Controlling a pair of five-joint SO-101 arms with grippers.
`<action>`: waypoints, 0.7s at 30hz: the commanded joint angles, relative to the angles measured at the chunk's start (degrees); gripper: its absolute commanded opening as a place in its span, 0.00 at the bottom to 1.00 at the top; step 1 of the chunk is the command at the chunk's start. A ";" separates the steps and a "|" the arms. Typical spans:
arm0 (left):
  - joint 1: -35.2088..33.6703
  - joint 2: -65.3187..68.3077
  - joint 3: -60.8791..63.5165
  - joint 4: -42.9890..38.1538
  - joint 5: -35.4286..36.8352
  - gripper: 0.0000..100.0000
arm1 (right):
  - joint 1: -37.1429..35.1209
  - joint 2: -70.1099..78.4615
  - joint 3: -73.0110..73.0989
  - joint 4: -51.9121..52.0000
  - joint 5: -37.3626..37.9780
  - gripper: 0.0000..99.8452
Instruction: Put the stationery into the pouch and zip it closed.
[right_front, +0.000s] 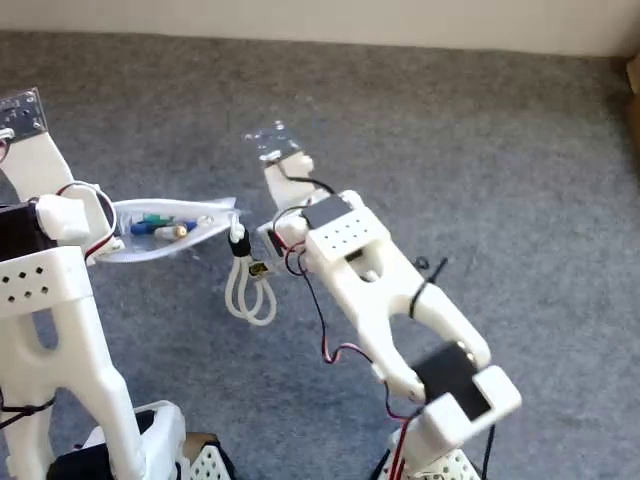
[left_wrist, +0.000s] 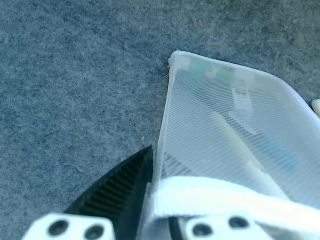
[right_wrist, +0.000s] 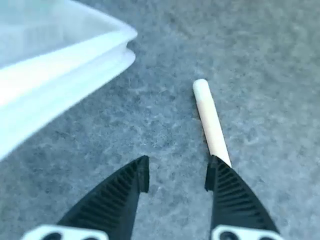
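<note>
Left gripper (left_wrist: 156, 172) is clamped onto one end of the pouch (right_front: 170, 228), with the pouch's white edge strip pinched in the jaws and one black ribbed finger (left_wrist: 125, 192) lying against the mesh side. I see the pouch near the left edge of the grey felt tabletop (right_front: 480, 160), about halfway back, long side running left-right. Can't tell if its free end rests on the felt or hangs just above it. Its top looks unzipped in the high view, with pens (right_front: 160, 226) inside in blue, green and an orange-tipped one. A pale pen (left_wrist: 235, 145) shows through the mesh in my left wrist view. Right gripper (right_wrist: 177, 172) is partly open and holds nothing, its fingers pointing down at the felt. A white stick (right_wrist: 210, 120) lies flat on the felt with its near end touching or just beside one fingertip, and its far end points away from the gripper. The pouch corner (right_wrist: 60, 60) is near it, apart from both fingers. A white looped cord (right_front: 250, 295) lies on the felt just off the pouch's free end, near the middle of the tabletop, beside the right arm (right_front: 370, 270).
</note>
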 joint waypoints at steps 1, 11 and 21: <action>-0.57 2.15 0.22 -0.62 0.53 0.03 | -0.31 2.42 -6.73 -0.04 2.11 0.18; -0.57 2.15 1.27 -0.70 0.53 0.03 | 3.47 14.37 -16.48 -0.04 2.11 0.18; -0.66 2.15 1.80 -0.70 0.53 0.03 | 4.79 24.04 -19.82 0.31 2.37 0.18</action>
